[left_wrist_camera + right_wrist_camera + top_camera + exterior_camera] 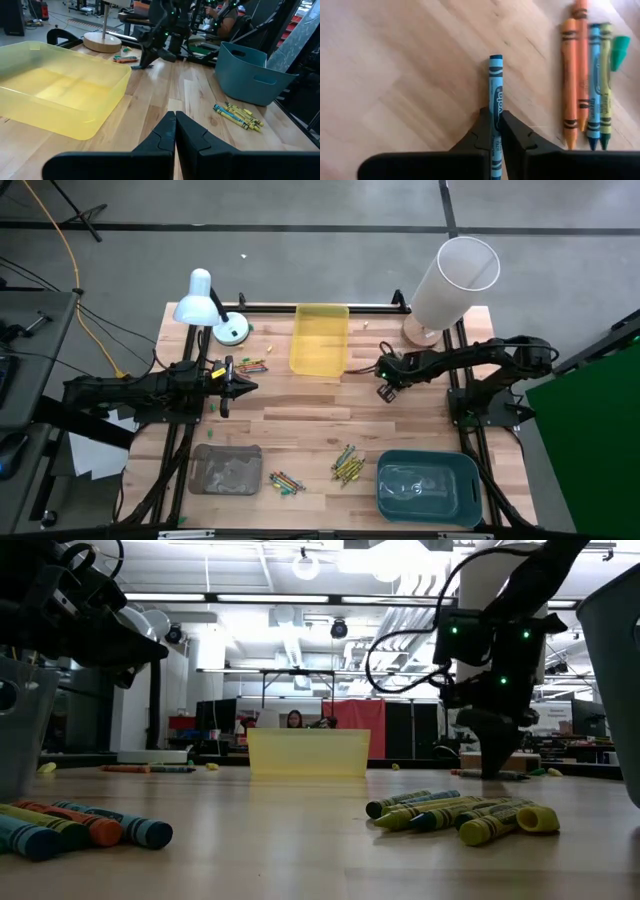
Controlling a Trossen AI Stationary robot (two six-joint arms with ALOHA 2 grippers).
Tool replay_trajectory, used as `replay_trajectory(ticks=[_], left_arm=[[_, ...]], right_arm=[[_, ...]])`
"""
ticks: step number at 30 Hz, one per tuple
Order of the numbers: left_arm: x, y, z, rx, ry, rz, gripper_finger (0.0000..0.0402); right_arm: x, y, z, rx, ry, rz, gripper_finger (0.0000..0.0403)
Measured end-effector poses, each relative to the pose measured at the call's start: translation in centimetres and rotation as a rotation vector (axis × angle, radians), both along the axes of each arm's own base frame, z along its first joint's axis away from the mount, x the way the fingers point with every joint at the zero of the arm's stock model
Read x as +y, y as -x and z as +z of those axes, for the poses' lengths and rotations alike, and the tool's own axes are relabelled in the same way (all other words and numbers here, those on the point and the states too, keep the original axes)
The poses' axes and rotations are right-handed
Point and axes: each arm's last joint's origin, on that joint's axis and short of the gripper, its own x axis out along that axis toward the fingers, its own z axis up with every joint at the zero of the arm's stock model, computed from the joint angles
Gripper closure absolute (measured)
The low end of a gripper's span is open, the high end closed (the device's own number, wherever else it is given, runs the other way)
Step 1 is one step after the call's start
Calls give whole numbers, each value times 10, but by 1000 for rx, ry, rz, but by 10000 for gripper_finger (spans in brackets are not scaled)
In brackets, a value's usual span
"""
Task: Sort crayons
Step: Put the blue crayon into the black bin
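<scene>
My right gripper points down at the table right of the yellow tray and is shut on a blue crayon. The same gripper shows in the high view and, as my right gripper, in the low view. Beside it lie two orange crayons, a blue one and a green one, flat on the wood. Several yellow-olive crayons and a mixed bunch of crayons lie near the front. More crayons lie by my left gripper, which is shut on nothing above the table's left side. My right gripper pinches the blue crayon's two long sides between its two fingers, about the middle of its length. The fingers come steeply from above. The crayon runs through the gap with one end sticking out past the fingertips, and it appears to lie flat on the table.
A grey tray stands at the front left and a teal tray at the front right. A white lamp stands at the far left, a tall white cylinder at the far right. Bare wood lies in the table's middle.
</scene>
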Motion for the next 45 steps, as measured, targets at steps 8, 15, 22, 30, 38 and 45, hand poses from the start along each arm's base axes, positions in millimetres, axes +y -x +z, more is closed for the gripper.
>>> replay_trajectory(ticks=[8, 15, 22, 30, 38, 45], left_arm=[[0, 0, 0, 0, 0, 0, 401], [0, 0, 0, 0, 0, 0, 401], [0, 0, 0, -1, 0, 0, 401], [0, 0, 0, -3, 0, 0, 401], [0, -1, 5, -49, -3, 1, 401], [1, -1, 8, -83, 37, 22, 401]], right_arm=[[27, -44, 39, -194, 79, 274, 400], [66, -54, 38, -449, 138, 491, 402], [83, -41, 32, -973, 209, 519, 402], [75, -38, 49, -1222, 401, 613, 402], [73, -45, 58, -1260, 404, 662, 402], [72, -45, 58, -1261, 402, 661, 402]])
